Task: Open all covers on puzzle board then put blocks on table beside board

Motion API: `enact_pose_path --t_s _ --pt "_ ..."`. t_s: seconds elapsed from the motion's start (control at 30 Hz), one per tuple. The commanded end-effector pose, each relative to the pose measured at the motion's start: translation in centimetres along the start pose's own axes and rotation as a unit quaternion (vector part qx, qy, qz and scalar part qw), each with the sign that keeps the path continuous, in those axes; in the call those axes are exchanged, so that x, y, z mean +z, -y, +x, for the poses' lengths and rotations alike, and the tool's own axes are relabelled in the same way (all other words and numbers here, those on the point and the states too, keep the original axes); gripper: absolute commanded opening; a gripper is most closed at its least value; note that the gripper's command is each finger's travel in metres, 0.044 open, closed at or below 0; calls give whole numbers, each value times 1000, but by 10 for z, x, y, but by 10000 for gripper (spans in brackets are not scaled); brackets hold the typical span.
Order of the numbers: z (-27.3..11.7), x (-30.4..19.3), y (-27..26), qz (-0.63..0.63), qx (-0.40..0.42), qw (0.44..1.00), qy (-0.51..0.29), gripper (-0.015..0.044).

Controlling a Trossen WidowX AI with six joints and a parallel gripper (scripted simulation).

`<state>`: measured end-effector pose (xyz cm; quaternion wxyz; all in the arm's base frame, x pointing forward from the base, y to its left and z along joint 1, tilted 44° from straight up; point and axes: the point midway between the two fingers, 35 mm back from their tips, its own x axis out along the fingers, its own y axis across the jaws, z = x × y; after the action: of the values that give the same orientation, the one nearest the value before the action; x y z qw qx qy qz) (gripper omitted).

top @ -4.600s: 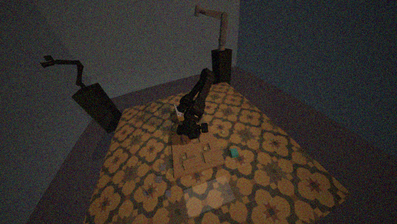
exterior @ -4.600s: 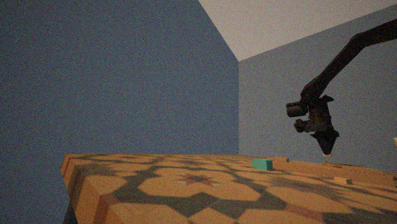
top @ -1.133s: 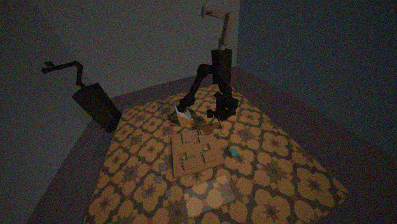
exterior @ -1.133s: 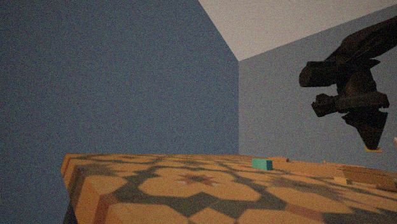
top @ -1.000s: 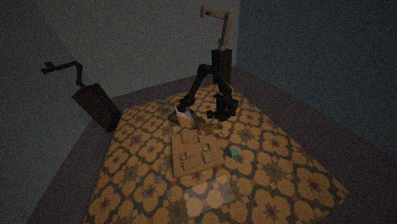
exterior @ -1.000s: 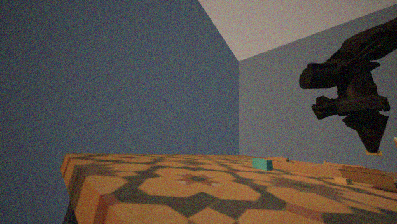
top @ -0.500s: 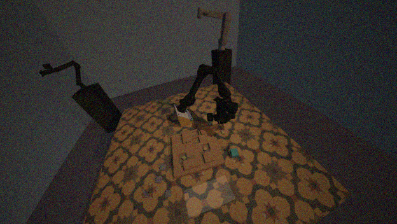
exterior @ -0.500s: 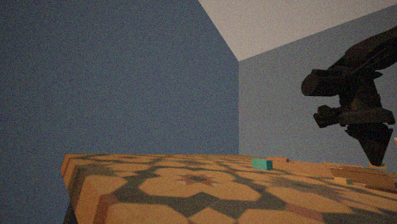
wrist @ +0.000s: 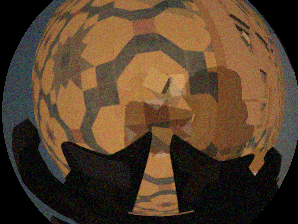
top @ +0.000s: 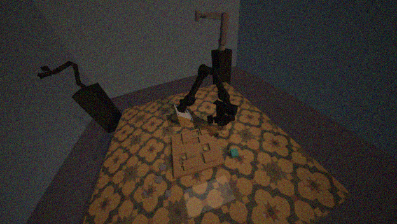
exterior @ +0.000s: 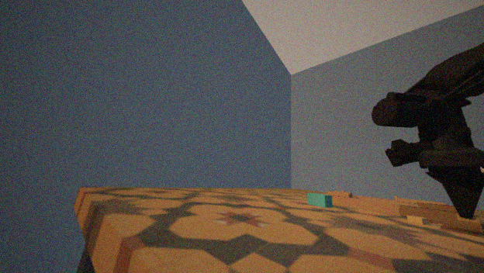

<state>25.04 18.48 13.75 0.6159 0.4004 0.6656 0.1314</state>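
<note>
My gripper [top: 219, 122] [exterior: 465, 212] [wrist: 160, 137] is shut on a small tan block [wrist: 164, 108]. It holds the block low, at or just above the patterned table top, just past the far right corner of the wooden puzzle board [top: 178, 170] [exterior: 372, 205] [wrist: 229, 116]. I cannot tell whether the block touches the table. A teal block [top: 234, 152] [exterior: 319, 200] lies on the table to the right of the board, clear of it. The board's covers [top: 191, 137] are too dim to tell open from closed.
The arm's dark base [top: 221, 65] stands at the far edge of the table. A small white-and-tan box [top: 183, 115] sits behind the board. A dark pedestal with a thin jointed arm stands off the table at the left. A pale translucent sheet [top: 208, 197] lies in front of the board.
</note>
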Motion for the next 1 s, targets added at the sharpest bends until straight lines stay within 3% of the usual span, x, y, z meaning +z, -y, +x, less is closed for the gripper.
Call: enact_pose_path --t_s 0.0,0.37,0.8,0.97 --pt "7 -2 4 4 -3 1000 -2 80" --pt "17 -4 4 5 -1 1000 -3 80" --pt "15 -4 1 1 2 1000 -2 421" --pt "1 -2 1 1 -1 1000 -2 440"
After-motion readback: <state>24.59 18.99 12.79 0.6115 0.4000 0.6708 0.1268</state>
